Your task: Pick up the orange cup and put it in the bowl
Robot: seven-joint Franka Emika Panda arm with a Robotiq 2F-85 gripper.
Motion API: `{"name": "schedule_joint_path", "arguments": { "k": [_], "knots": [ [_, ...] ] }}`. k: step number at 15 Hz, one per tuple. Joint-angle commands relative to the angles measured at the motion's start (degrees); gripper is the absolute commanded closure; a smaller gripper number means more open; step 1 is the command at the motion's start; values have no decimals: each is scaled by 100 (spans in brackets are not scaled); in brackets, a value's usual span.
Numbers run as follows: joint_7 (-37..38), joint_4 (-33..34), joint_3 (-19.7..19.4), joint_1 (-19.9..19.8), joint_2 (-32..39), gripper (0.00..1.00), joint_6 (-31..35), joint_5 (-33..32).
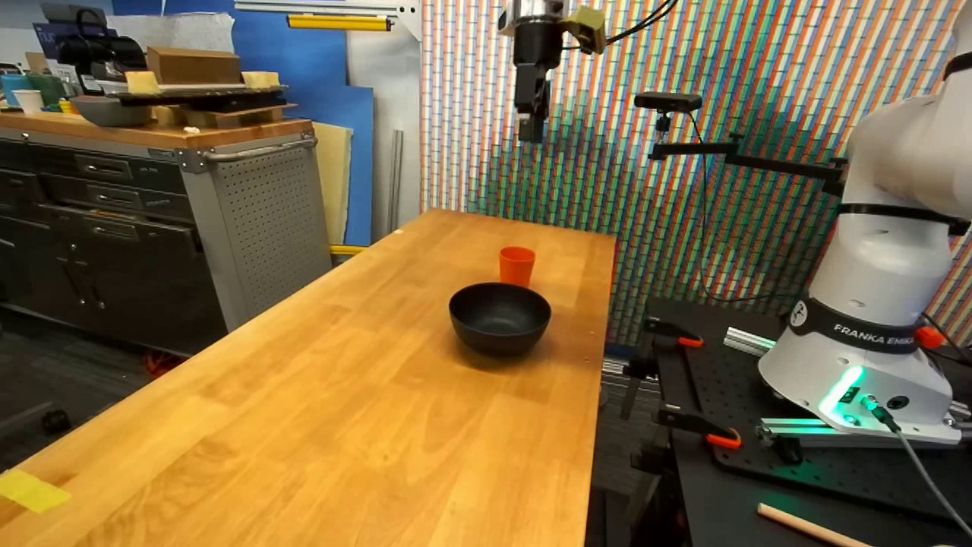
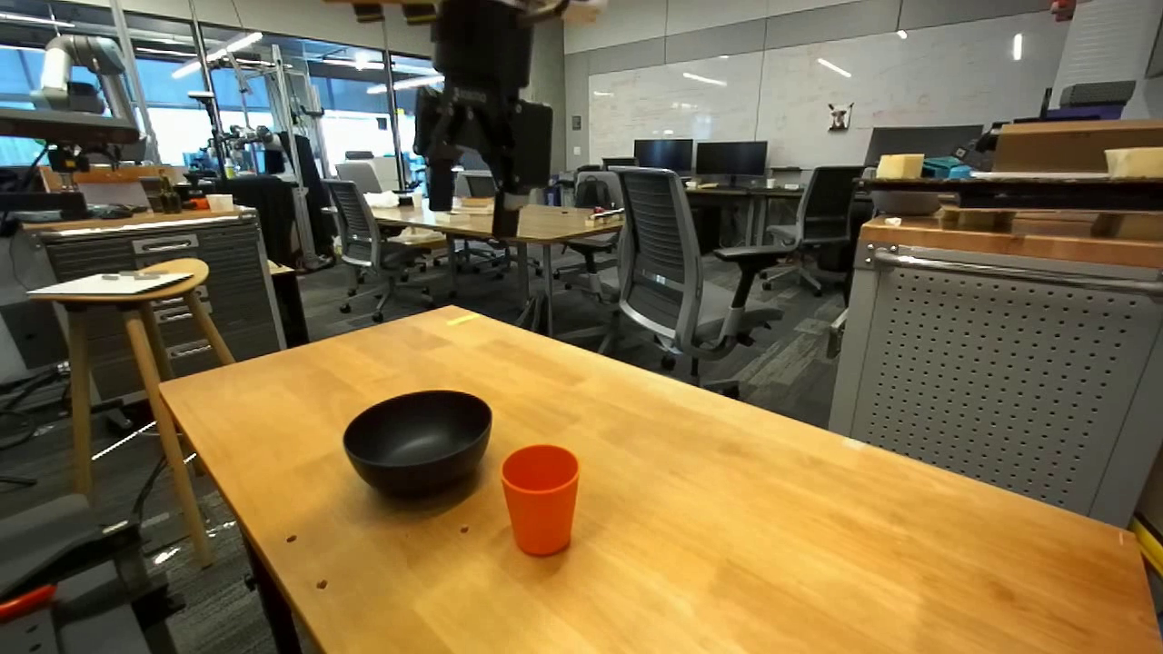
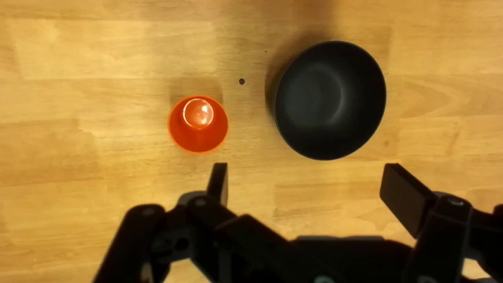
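The orange cup (image 1: 516,264) stands upright on the wooden table, close beside the bowl but apart from it. It also shows in an exterior view (image 2: 541,509) and in the wrist view (image 3: 198,135), where its inside is empty. The black bowl (image 1: 500,334) sits upright and empty; in an exterior view (image 2: 418,459) it is behind and left of the cup, and in the wrist view (image 3: 330,102) it is right of the cup. My gripper (image 3: 305,177) is open with nothing between its fingers. It hangs pointing down, high above the table, in both exterior views (image 1: 531,131) (image 2: 474,211).
The wooden table (image 1: 364,410) has a yellow tape strip (image 1: 34,490) at one end. The arm's base (image 1: 858,365) stands on a black bench beside it. A camera on a black bracket (image 1: 668,102) is near the wall. A grey cabinet (image 2: 1008,381) stands beyond the table.
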Motion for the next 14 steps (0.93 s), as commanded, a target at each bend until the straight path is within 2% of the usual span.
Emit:
{"name": "schedule_joint_path", "arguments": {
  "k": [1, 3, 8, 14],
  "knots": [
    [943, 1137, 329, -243, 1372, 0, -151, -239],
    [1366, 1550, 387, -306, 1922, 0, -168, -396],
    [1739, 2235, 387, -527, 2822, 0, -91, -487],
    [1576, 2262, 477, -797, 3274, 0, -326, -349]
  ]
}}
